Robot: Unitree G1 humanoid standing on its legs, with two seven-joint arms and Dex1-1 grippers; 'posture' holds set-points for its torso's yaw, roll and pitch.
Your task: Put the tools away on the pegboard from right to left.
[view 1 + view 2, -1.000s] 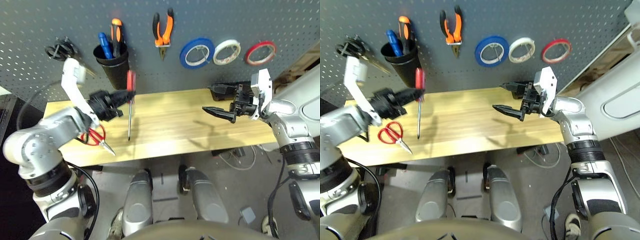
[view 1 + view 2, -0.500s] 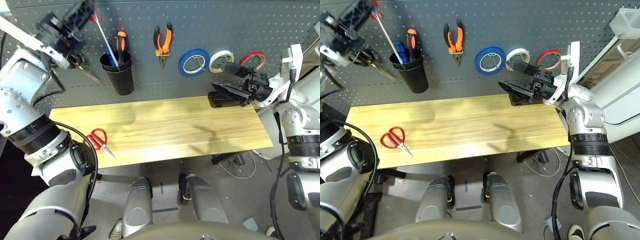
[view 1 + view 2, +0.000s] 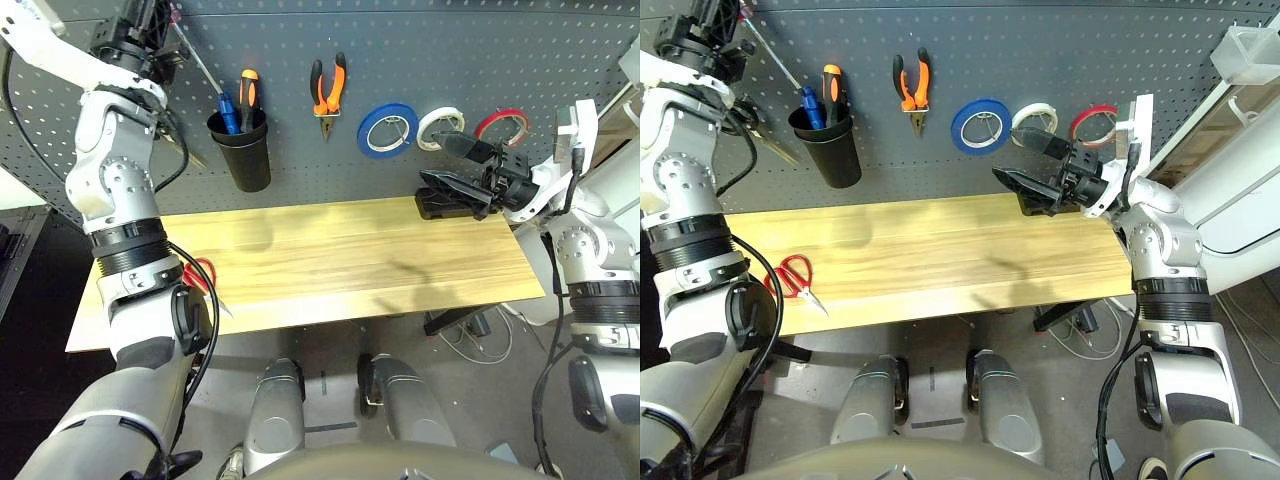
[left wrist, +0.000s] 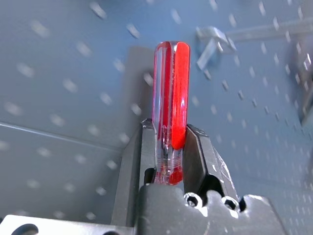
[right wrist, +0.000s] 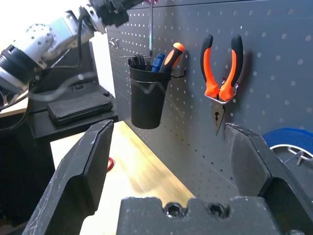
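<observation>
My left gripper (image 3: pixel 150 22) is raised high at the left of the pegboard (image 3: pixel 450 50), shut on the red-handled screwdriver (image 4: pixel 168 98). Its thin shaft (image 3: pixel 200 65) slants down to the mouth of the black cup (image 3: pixel 243 155). The orange-and-black pliers (image 3: pixel 327 85) hang on a hook. The thin red tape ring (image 3: pixel 503 126) hangs at the far right. The red-handled scissors (image 3: pixel 790 274) lie on the table's left end, partly behind my left arm. My right gripper (image 3: pixel 437 160) hovers open at the right, in front of the tape rolls, with nothing in it.
The cup holds a blue-handled (image 3: pixel 229 108) and an orange-and-black-handled screwdriver (image 3: pixel 247 90). Blue (image 3: pixel 388 128) and white (image 3: pixel 440 122) tape rolls hang left of the red ring. A black block (image 3: pixel 445 208) sits at the wooden table's (image 3: pixel 350 260) back right.
My left arm has lifted the screwdriver from above the table up to the pegboard and brought its tip to the cup. The right gripper rose toward the tape rolls. The camera view shifted.
</observation>
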